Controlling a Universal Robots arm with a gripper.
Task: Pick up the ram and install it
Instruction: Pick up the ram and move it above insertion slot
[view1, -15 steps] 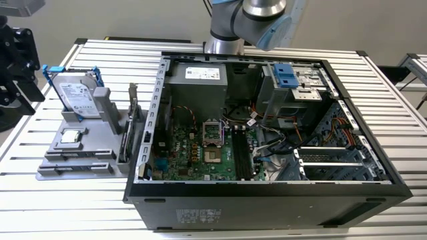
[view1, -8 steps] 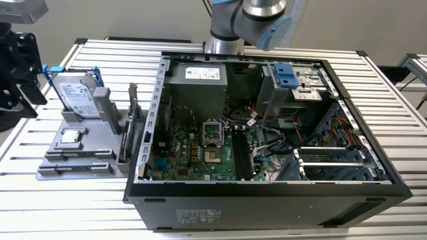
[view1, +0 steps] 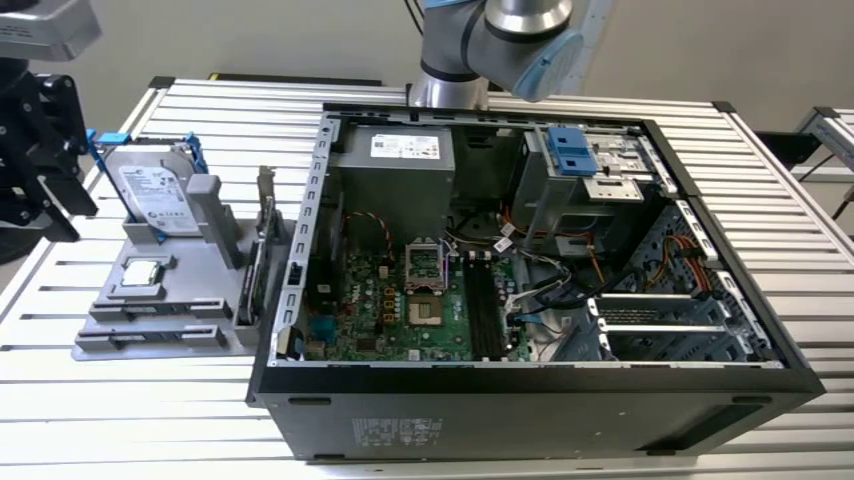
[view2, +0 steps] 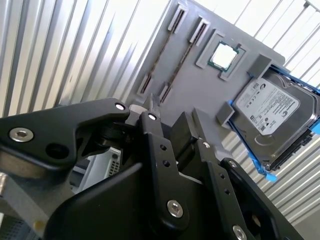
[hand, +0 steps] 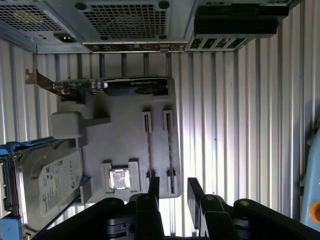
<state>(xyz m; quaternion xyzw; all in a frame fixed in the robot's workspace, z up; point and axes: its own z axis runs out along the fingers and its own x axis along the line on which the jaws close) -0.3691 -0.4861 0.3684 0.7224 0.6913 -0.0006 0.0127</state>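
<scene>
Two ram sticks (hand: 148, 150) stand on one grey holder tray (hand: 125, 135) (both thin and edge-on). The tray also carries one processor chip (hand: 120, 179), one hard drive (hand: 47, 177) and one expansion card (hand: 125, 86). There is one open computer case (view1: 534, 420) and one gripper (hand: 173, 184) with two fingers (hand: 154, 187).

Exterior view is evenly and brightly lit, with diffuse light and soft shadows; the computer case (view1: 441, 250) interior is left in shade. In the first wrist view, some desk slats are washed out by glare. In the second wrist view, the desk (view2: 60, 55) slats are blown out and the tool (view2: 172, 117) is rendered near-black.
</scene>
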